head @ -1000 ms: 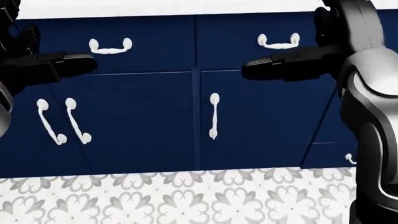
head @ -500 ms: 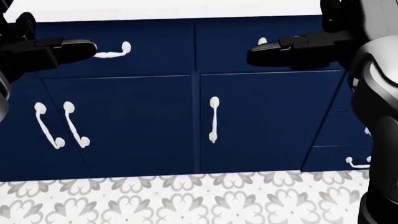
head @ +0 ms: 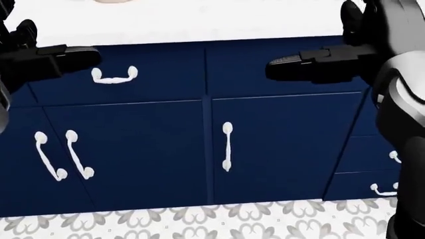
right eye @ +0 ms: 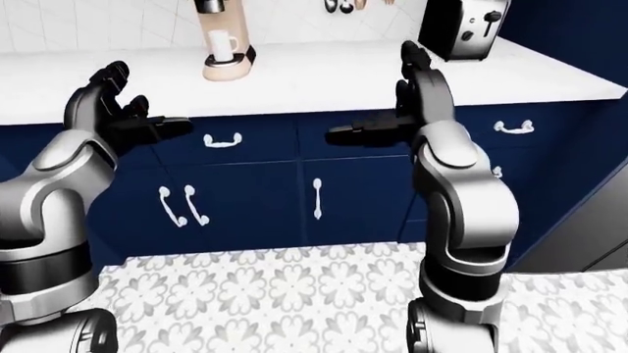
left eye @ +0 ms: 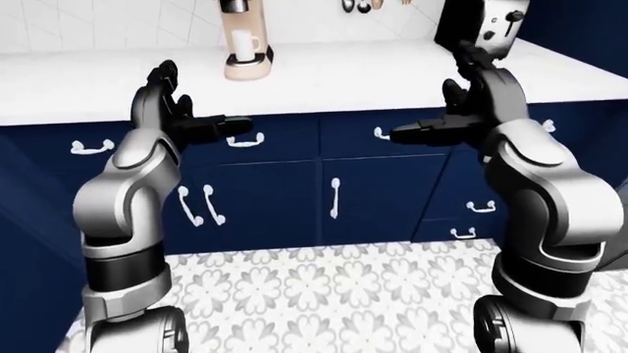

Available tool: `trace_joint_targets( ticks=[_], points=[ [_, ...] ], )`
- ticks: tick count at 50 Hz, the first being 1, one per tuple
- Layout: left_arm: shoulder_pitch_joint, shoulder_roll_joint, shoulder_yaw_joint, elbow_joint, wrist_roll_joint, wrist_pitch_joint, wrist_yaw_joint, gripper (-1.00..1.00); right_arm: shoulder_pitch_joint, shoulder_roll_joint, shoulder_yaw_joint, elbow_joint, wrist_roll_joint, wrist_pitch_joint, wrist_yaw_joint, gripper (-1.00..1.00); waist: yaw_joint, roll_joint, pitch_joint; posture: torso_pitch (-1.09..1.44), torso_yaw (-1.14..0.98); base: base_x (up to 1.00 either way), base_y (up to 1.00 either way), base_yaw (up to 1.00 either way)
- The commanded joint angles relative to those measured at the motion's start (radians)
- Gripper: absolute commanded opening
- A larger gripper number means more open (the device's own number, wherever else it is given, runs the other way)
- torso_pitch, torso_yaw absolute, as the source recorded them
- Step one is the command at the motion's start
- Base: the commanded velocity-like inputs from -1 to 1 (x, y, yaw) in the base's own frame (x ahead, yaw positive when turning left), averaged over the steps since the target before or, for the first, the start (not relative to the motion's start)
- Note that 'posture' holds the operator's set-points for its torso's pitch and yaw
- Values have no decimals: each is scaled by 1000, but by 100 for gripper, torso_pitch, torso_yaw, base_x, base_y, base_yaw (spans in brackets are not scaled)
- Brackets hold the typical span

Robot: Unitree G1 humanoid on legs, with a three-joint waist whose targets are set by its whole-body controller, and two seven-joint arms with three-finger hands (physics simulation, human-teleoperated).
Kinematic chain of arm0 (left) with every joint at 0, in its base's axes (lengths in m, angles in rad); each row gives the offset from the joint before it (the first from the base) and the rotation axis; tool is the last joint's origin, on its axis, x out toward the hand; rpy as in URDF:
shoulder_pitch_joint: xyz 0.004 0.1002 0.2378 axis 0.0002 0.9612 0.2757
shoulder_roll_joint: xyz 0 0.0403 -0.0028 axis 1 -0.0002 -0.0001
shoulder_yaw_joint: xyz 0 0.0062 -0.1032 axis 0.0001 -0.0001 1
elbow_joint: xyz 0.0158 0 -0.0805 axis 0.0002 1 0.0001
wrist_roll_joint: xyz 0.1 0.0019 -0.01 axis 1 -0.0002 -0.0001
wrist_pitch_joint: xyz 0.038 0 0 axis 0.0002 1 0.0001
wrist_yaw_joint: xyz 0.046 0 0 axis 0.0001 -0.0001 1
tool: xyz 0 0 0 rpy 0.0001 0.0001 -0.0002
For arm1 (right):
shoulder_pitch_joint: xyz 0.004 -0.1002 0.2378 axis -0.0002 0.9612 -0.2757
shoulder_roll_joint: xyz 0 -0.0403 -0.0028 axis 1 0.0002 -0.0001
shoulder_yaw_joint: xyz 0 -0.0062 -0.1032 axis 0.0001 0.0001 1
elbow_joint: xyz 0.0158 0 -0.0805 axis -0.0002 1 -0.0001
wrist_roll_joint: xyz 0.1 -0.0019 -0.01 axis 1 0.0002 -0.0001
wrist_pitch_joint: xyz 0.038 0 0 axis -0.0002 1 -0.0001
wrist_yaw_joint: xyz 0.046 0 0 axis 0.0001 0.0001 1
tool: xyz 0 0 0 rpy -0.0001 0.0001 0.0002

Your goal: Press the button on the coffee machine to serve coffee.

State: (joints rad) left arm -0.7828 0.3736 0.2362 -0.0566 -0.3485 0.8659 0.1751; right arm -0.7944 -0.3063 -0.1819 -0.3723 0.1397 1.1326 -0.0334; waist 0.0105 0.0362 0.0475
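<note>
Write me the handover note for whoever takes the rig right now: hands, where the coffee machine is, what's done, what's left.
Left hand: open, empty, raised level with the counter edge.
Right hand: open, empty, same height.
Coffee machine: on the white counter, upper left of the left-eye view, a white mug on its base. Its button cannot be made out from here.
Toaster: dark, on the counter at upper right.
Done: robot faces the blue cabinets; nothing pressed.
Left: close in on the counter, reach the machine, press the button.
</note>
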Motion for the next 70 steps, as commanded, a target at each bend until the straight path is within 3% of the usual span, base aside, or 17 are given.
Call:
trace_joint_targets(
  ticks=[1,8,11,18,22,23,24,30,36,45,49,50,52,57,61,62,70],
  points=[
    [-50,9,0,-37,-1,-28,-3,100,-37,-22,-21,-30,-3,-30,-6,100,-9,14,-29,0,0,22,0,0],
    [-49,5,-2,-40,0,-31,-5,100,-45,-31,-22,-32,2,-23,-4,100,8,-88,-34,0,0,22,0,0],
    [-53,5,-2,-36,1,-30,-6,100,-41,-31,-22,-34,3,-24,-5,100,2,-91,-22,0,0,21,0,0],
    [-45,6,2,-37,0,-35,-4,100,-31,-28,-23,-35,6,-27,-8,100,-14,-29,-12,0,0,22,0,0],
    [-49,4,0,-33,0,-36,0,100,-27,-25,-16,-35,3,-27,-7,100,-23,77,-44,0,0,22,0,0],
    [-51,5,1,-35,-2,-33,0,100,-37,-28,-19,-34,5,-18,-6,100,-14,28,-31,0,0,22,0,0],
    [-51,6,2,-34,-2,-33,0,100,-40,-29,-20,-33,5,-15,-6,100,-21,49,-30,0,0,22,0,0],
    [-50,10,5,-25,-4,-39,1,100,-38,-26,-23,-27,7,-23,-10,100,-6,-1,-31,0,0,22,0,0],
    [-50,11,6,-28,-10,-35,4,100,-54,-26,-24,-31,16,-15,-18,100,13,-101,-52,0,0,21,0,0],
    [-27,13,11,-48,-20,-30,8,100,-47,-25,-20,-29,21,-17,-23,100,-11,-35,-20,0,0,22,0,0],
    [-28,13,18,-50,-31,-21,12,100,-48,-24,-21,-18,21,-26,-23,100,-24,59,-44,0,0,22,0,0],
    [-32,18,21,-53,-34,-14,12,100,-52,-25,-20,-13,21,-28,-24,100,-14,25,-36,0,0,21,0,0],
    [-28,22,20,-50,-34,-20,12,100,-56,-24,-17,-11,21,-27,-26,100,-16,42,-32,0,0,21,0,0],
    [-19,17,18,-51,-39,-25,19,100,-40,-23,-15,-19,21,-24,-22,100,-8,-1,-47,0,0,10,3,0],
    [-14,14,17,-52,-40,-29,19,100,-42,-21,-12,-14,18,-28,-21,100,-1,-105,-45,0,0,4,19,0],
    [-10,13,17,-50,-39,-35,19,100,-40,-19,-12,-15,18,-28,-21,100,-6,-80,-48,0,0,5,24,0],
    [-6,15,20,-56,-45,-28,23,100,-45,-17,-10,-25,14,-11,-20,100,-19,-67,-46,0,0,4,36,0]
  ],
)
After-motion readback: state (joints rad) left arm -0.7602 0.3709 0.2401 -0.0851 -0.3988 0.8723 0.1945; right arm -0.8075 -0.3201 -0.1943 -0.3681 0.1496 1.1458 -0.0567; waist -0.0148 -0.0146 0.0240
